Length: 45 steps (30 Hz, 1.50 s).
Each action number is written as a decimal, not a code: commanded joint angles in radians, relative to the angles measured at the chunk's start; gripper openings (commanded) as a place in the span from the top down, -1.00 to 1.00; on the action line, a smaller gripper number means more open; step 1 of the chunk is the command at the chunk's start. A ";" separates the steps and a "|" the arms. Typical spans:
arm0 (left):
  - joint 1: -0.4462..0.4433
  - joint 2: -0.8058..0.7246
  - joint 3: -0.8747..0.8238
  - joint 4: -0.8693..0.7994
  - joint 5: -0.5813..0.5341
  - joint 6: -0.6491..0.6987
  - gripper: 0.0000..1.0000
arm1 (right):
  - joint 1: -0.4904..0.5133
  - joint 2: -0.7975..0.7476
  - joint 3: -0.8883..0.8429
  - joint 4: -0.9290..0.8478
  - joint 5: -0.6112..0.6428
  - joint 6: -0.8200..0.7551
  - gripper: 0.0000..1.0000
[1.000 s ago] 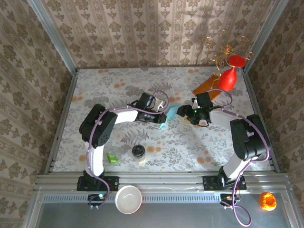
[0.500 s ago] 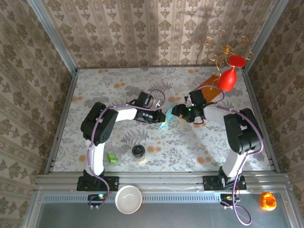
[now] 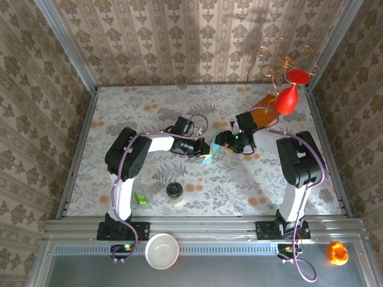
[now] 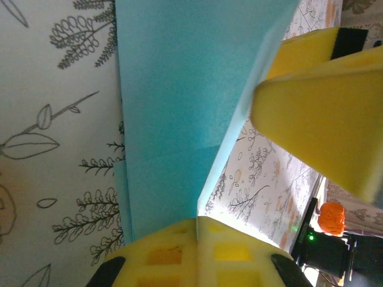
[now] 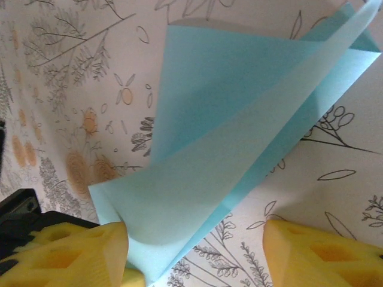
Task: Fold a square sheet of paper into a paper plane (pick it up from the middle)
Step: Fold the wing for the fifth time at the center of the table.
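Left fingers (image 4: 233,254) pinch the blue paper (image 4: 173,107), white bowl (image 3: 162,251) well apart.

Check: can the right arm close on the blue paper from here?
Probably yes: the right gripper is open with a corner of the blue paper between its fingers; nothing blocks it.

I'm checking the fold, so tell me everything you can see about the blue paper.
The paper is thin, matte, light blue, folded along a sharp crease with one flap raised off the layer beneath. It is at the middle of the table. The left tool is shut on its creased edge; the right tool stands open astride a corner, not gripping.
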<state>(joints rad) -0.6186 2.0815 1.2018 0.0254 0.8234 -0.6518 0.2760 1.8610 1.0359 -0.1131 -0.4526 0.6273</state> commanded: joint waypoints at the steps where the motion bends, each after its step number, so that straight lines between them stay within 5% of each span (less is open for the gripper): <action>1: 0.011 0.019 0.021 0.013 0.028 -0.017 0.92 | 0.005 0.028 0.034 -0.027 0.017 -0.023 -0.25; 20: 0.013 0.009 0.001 0.001 -0.011 -0.008 0.61 | 0.049 0.154 0.137 -0.231 0.186 -0.028 -0.06; 45: -0.006 -0.148 -0.079 -0.094 -0.146 0.078 0.18 | 0.055 0.197 0.171 -0.276 0.196 -0.011 -0.02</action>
<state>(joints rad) -0.6155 1.9785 1.1305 -0.0357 0.7063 -0.6186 0.3126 1.9572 1.2285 -0.3809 -0.3241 0.6239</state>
